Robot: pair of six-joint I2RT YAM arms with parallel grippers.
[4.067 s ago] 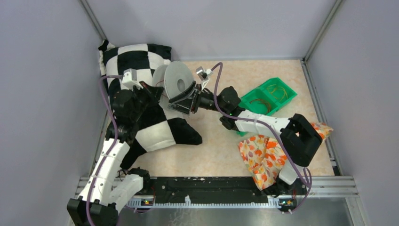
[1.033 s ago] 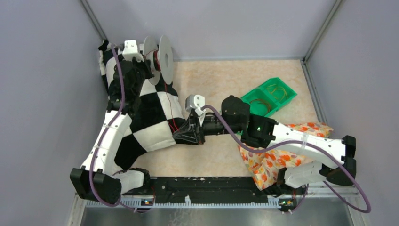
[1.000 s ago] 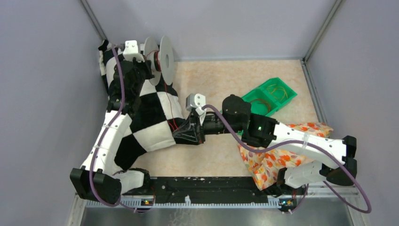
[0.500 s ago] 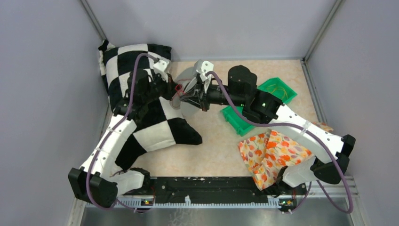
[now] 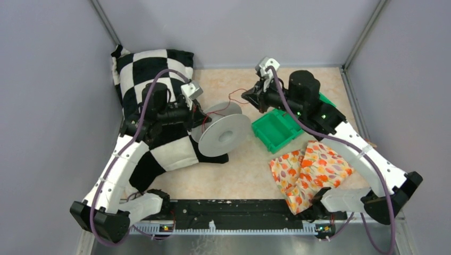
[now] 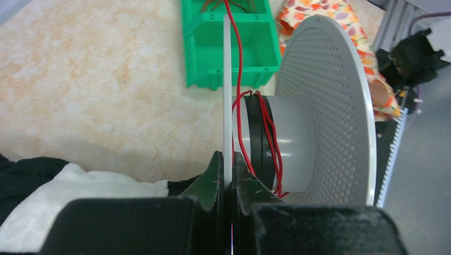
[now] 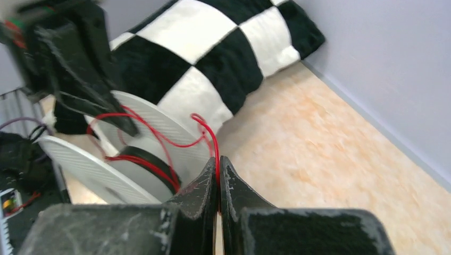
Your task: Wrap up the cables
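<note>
Right pincer (image 7: pixel 218 166) tight around red cable (image 7: pixel 215 139), its end hidden within.

Both arms reach inward, left pincer (image 5: pixel 198 113) and right pincer (image 5: pixel 247 97) clamped tight, tips facing each other.

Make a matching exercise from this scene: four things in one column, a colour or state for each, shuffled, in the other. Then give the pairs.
Things:
1. spool
2. red wire
3. tray
4. cloth

Colours or states:
a. pinched in the right gripper
b. orange floral print
c. clamped by one flange in the left gripper
d. green, split into compartments

Pairs: 1-c, 2-a, 3-d, 4-b
</note>
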